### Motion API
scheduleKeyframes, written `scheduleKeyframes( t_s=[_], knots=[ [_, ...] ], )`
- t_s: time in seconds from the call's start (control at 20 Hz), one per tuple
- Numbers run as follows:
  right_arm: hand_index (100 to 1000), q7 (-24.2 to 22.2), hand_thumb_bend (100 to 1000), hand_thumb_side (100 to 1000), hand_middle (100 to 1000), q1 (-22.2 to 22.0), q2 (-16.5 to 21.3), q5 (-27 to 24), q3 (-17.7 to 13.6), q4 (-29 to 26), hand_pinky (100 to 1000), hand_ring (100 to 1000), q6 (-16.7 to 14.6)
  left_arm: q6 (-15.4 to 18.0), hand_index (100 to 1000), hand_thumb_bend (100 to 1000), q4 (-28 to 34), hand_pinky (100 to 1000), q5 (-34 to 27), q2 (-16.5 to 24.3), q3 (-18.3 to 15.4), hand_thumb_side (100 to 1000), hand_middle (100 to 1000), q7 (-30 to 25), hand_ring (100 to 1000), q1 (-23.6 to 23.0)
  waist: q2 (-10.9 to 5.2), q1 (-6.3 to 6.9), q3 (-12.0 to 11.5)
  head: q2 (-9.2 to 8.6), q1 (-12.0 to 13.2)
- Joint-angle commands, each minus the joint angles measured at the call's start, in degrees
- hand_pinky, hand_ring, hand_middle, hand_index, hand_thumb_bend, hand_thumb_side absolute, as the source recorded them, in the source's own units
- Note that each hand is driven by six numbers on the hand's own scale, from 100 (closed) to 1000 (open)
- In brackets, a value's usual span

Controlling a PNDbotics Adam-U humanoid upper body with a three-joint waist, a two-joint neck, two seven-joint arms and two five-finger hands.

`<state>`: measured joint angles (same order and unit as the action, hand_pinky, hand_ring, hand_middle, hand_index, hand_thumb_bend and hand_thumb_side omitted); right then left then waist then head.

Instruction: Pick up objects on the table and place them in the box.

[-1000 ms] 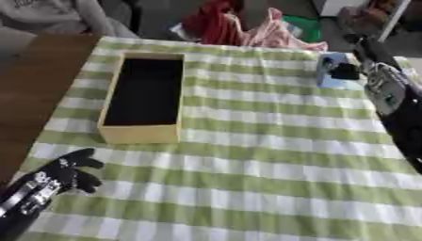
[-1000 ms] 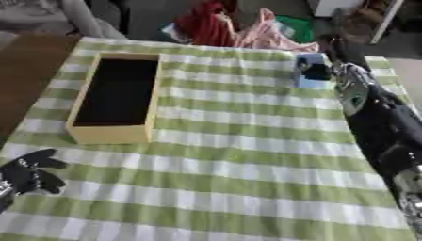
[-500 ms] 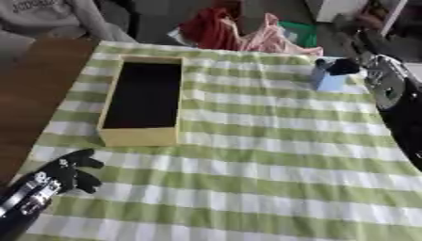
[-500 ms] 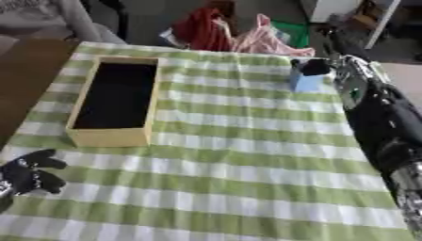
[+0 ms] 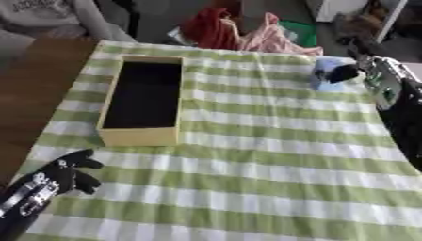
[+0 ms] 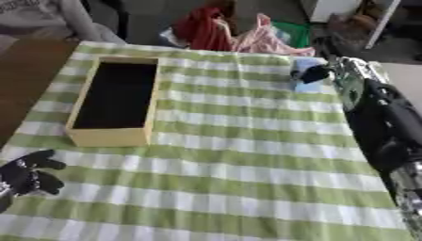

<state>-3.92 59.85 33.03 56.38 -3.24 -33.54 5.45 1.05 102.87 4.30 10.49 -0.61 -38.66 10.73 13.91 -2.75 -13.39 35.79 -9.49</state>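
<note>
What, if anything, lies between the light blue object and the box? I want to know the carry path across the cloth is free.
Nothing visible. The right hand is at the light blue object near the far right edge, and only bare checked cloth lies between it and the open box.

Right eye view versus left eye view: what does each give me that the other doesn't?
Only the right eye view shows the right arm running far down its right edge, forearm included. Only the left eye view shows the left forearm's silver joints and more bare wooden tabletop beside the cloth. Both share the open yellow box, nothing visible inside, the right hand touching the light blue object at the far right, the left hand resting near the lower left corner, and the heap of red and pink cloth beyond the table.
</note>
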Motion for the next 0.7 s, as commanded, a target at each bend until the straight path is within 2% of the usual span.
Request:
scheduleKeyframes(
  t_s=[0.05, 0.25, 0.55, 0.6, 0.7],
  knots=[
    [949, 2.54, 419, 389, 883, 0.68, 1.46, 1.29, -0.57, -0.19, 765, 953, 2.41, 0.02, 959, 100, 1.19, 688, -0.04, 0.35, -0.14, 912, 780, -0.12, 699, 0.59, -0.73, 0.24, -0.05, -0.75, -0.29],
    [948, 4.8, 408, 408, 878, 0.4, 1.09, 1.1, -0.47, 1.04, 752, 945, 3.96, 0.07, 959, 100, 1.24, 688, 0.02, 0.27, -0.1, 914, 780, -0.19, 699, 0.64, -0.4, 0.37, -0.19, -0.86, -0.51],
    [945, 4.19, 381, 433, 874, -0.06, 0.36, -1.21, -0.38, 3.27, 722, 926, 4.8, 0.17, 959, 100, 1.27, 689, 0.02, 0.17, -0.09, 916, 780, -0.22, 700, 0.69, -0.04, 0.64, -0.44, -1.05, -0.81],
    [942, 3.97, 373, 425, 871, -0.13, 0.29, -1.55, -0.32, 3.5, 709, 917, 4.79, 0.18, 959, 100, 1.26, 689, 0.02, 0.17, -0.11, 917, 780, -0.21, 700, 0.68, -0.01, 0.66, -0.46, -1.05, -0.83],
    [913, 3.78, 319, 349, 835, -0.18, 0.23, -1.94, -0.17, 3.64, 629, 853, 4.66, 0.18, 959, 100, 1.26, 689, 0.02, 0.15, -0.1, 917, 781, -0.2, 700, 0.68, 0.01, 0.68, -0.46, -1.02, -0.85]
  ],
)
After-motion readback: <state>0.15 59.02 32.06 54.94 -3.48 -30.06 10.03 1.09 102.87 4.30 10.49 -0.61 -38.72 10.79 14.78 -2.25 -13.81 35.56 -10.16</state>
